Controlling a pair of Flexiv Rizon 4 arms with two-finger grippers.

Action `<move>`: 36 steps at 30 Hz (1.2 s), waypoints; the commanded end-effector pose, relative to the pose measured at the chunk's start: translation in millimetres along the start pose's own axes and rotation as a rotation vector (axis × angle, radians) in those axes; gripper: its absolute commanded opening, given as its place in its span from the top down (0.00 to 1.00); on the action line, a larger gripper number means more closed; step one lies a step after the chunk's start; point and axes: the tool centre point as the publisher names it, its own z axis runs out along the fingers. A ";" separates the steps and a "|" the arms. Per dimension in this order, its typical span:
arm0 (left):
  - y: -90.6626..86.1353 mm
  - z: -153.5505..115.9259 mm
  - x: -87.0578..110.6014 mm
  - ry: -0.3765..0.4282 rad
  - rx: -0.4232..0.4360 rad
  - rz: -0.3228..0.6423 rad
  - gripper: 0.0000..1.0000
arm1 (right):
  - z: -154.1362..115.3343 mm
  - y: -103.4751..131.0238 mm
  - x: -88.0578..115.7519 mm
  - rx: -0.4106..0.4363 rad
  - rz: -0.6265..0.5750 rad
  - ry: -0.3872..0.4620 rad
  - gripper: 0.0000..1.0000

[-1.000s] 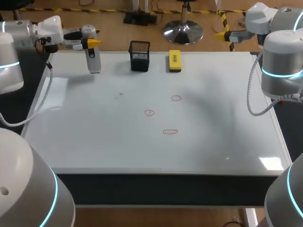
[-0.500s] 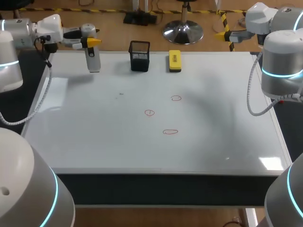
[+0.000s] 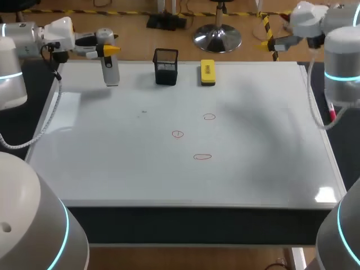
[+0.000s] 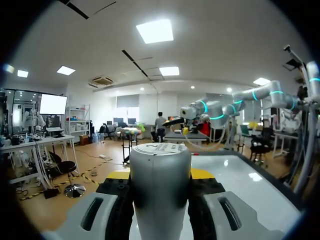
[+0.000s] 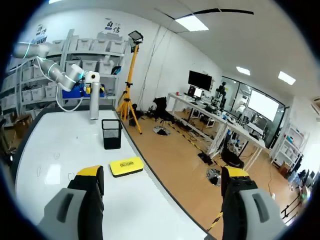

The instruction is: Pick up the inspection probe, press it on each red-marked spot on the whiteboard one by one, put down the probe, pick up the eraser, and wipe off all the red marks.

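- Slippage in the grasp is judged the first risk: the inspection probe (image 3: 111, 72), a smooth grey cylinder with a flat round cap, is clamped upright between the fingers of the left claw (image 3: 107, 50) at the far left corner of the whiteboard (image 3: 112, 163). So slick and rounded a body could be twisted or pushed up through the fingers when it is pressed down.
- The probe's lower end hangs clear of the board.
- Three red marks (image 3: 178, 134) are drawn near the board's middle as thin, small, uneven loops, near one another and well apart from the probe. One could be pressed off-centre or skipped, and the ink could be smeared if the tip is dragged rather than lifted between spots.
- A black mesh cup (image 3: 166, 67), square and open-topped, stands at the far edge beside the flat yellow eraser (image 3: 207, 72). The cup could be clipped if the probe is carried low toward the marks.
- The whiteboard is glossy and pale, with soft reflections across it. Such faint lines could be lost in the glare.
- The right claw (image 5: 162, 172) is spread wide with nothing in it, beyond the far right corner, so no support is given to the probe.
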 end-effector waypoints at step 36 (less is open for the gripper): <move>-0.9 0.2 0.1 -0.001 0.000 0.000 1.00 | 122.4 -33.1 29.2 0.769 -1.098 1.315 0.00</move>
